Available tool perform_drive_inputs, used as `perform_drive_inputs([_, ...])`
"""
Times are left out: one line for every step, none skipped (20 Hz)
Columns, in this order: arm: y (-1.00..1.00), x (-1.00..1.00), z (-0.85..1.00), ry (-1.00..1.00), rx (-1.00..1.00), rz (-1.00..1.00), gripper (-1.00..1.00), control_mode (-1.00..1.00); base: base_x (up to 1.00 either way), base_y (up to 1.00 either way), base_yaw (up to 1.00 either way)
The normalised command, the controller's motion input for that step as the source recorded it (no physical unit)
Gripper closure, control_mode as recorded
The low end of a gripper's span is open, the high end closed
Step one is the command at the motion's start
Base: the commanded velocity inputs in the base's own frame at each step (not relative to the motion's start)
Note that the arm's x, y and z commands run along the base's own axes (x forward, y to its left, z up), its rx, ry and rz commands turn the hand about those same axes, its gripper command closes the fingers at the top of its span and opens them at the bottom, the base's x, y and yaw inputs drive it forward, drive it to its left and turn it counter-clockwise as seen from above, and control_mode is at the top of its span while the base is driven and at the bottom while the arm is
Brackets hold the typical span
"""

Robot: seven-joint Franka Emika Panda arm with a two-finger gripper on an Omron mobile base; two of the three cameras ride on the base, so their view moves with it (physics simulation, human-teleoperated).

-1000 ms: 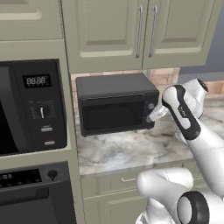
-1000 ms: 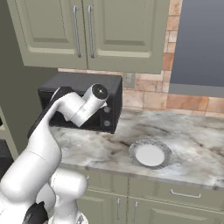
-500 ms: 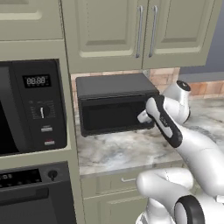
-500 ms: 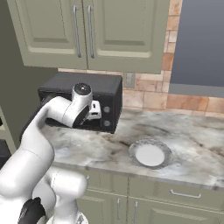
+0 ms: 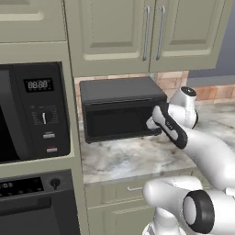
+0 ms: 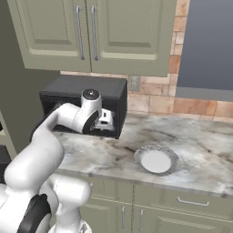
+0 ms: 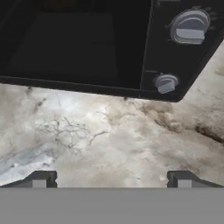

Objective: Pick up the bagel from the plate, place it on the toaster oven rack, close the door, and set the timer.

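Bagel not visible to me; plate (image 6: 156, 160) sits bare on the counter (image 6: 191, 150), right of the toaster oven (image 6: 86, 102), so I judge the bagel is already inside. Door (image 5: 120, 123) looks shut. Pincer (image 7: 111, 179) spread wide, holding nothing, hovering low over marble just in front of the oven's knobs (image 7: 189, 27), lower knob (image 7: 166, 82) nearer. I read this as lining up for the timer.
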Motion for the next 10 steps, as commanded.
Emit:
perform_drive_inputs([-0.46, 0.22, -0.31, 0.05, 0.02, -0.03, -1.00, -1.00, 0.00, 0.00, 0.00])
perform_drive_inputs([-0.49, 0.19, -0.31, 0.04, 0.05, -0.02, -1.00, -1.00, 0.00, 0.00, 0.00])
perform_drive_inputs([-0.45, 0.17, -0.30, 0.02, 0.07, -0.01, -1.00, -1.00, 0.00, 0.00, 0.00])
perform_drive_inputs([-0.43, 0.17, -0.31, 0.04, 0.10, 0.00, -1.00, -1.00, 0.00, 0.00, 0.00])
perform_drive_inputs([-0.37, 0.17, -0.29, 0.04, 0.12, 0.00, -1.00, -1.00, 0.00, 0.00, 0.00])
perform_drive_inputs([-0.27, 0.24, -0.29, 0.05, 0.13, 0.00, -1.00, -1.00, 0.00, 0.00, 0.00])
perform_drive_inputs([-0.24, 0.31, -0.29, 0.07, 0.13, 0.00, -1.00, -1.00, 0.00, 0.00, 0.00])
perform_drive_inputs([-0.17, 0.32, -0.24, 0.07, 0.13, 0.00, -1.00, -1.00, 0.00, 0.00, 0.00])
perform_drive_inputs([-0.11, 0.34, -0.22, 0.08, 0.13, 0.00, -1.00, -1.00, 0.00, 0.00, 0.00])
perform_drive_inputs([-0.07, 0.37, -0.22, 0.09, 0.13, 0.00, -1.00, -1.00, 0.00, 0.00, 0.00])
